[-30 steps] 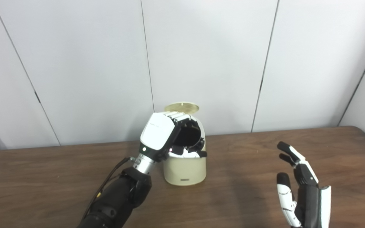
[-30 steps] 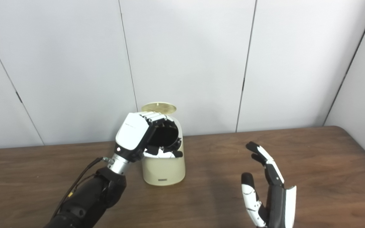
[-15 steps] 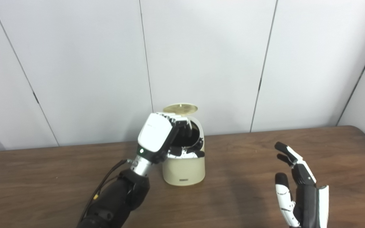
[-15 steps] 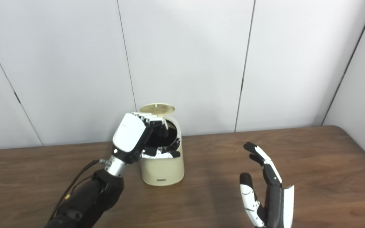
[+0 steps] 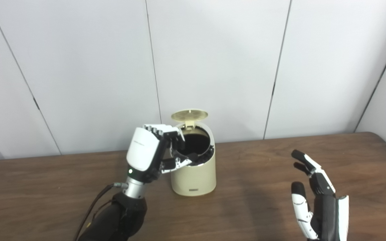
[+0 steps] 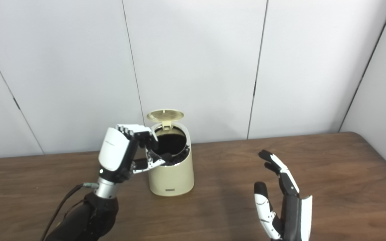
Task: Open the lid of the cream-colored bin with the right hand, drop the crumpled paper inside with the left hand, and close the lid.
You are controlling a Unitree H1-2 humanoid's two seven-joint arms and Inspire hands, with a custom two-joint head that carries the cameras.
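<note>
Dark brown wood grain covers the table (image 5: 263, 201), a broad, smooth top with rounded far corners. Nearest the viewer, at the lower right, the right hand (image 5: 317, 201) stands upright above the table, palm turned inward, glossy white and black shells over its segments. Its fingers are bent and curve toward the thumb, holding nothing, well apart from the bin.

To the left, a black forearm with a thin cable rises to a metal wrist and the left hand (image 5: 149, 154), whose back is a smooth white plate. Its fingers (image 5: 176, 135) curl loosely at the left rim of the bin, with the thumb reaching toward the opening; nothing shows in its grasp.

The cream-colored bin (image 5: 194, 177) stands upright on the table just beside that hand, a small matte cylinder with rounded edges and a small dark label low on its front. Its round mouth is dark inside. The crumpled paper cannot be seen; whether it lies inside the bin cannot be told. The lid (image 5: 189, 114), a thin cream disc, stands raised on a hinge at the bin's back.

Behind everything, flat white wall panels (image 5: 219, 60) meet at thin dark seams.
</note>
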